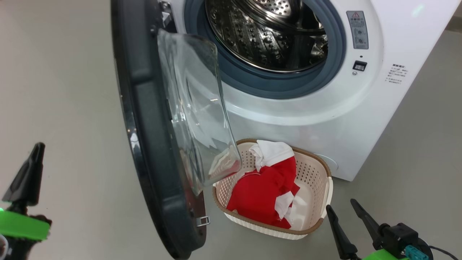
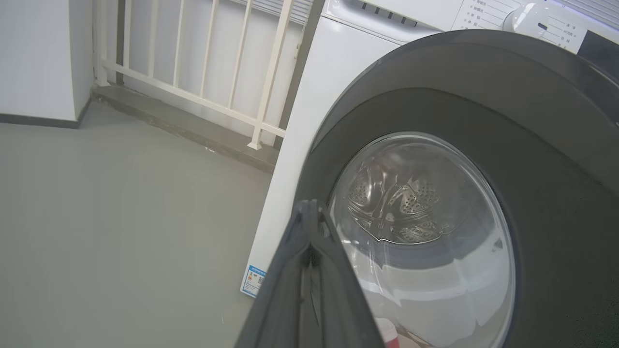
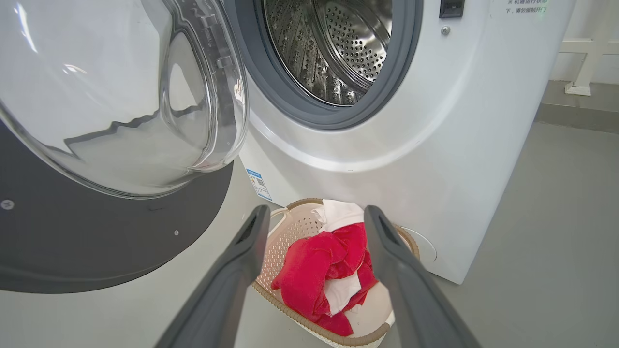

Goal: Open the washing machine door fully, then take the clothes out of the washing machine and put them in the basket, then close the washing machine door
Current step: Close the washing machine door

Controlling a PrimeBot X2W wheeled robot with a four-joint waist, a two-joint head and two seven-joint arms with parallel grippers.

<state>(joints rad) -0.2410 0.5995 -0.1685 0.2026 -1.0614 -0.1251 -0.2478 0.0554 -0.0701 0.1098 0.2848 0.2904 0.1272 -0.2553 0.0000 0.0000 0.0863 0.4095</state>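
The white washing machine (image 1: 325, 119) stands with its black-rimmed door (image 1: 144, 119) swung open toward me; the steel drum (image 1: 267, 32) looks empty. Red and white clothes (image 1: 265, 187) lie in the cream basket (image 1: 317, 180) on the floor in front of the machine. My left gripper (image 1: 34, 153) is at the lower left, outside the door, fingers pressed together with nothing between them; the left wrist view shows its shut tips (image 2: 309, 208) before the door's outer face (image 2: 556, 159). My right gripper (image 1: 341, 211) hangs open just right of the basket, its fingers (image 3: 242, 261) framing the clothes (image 3: 321, 270).
Grey floor (image 1: 57, 83) spreads to the left and right of the machine. A white railing (image 2: 203, 63) on a low kerb and a white wall stand behind the machine's left side. The open door's glass bowl (image 1: 195, 108) overhangs the basket's far-left corner.
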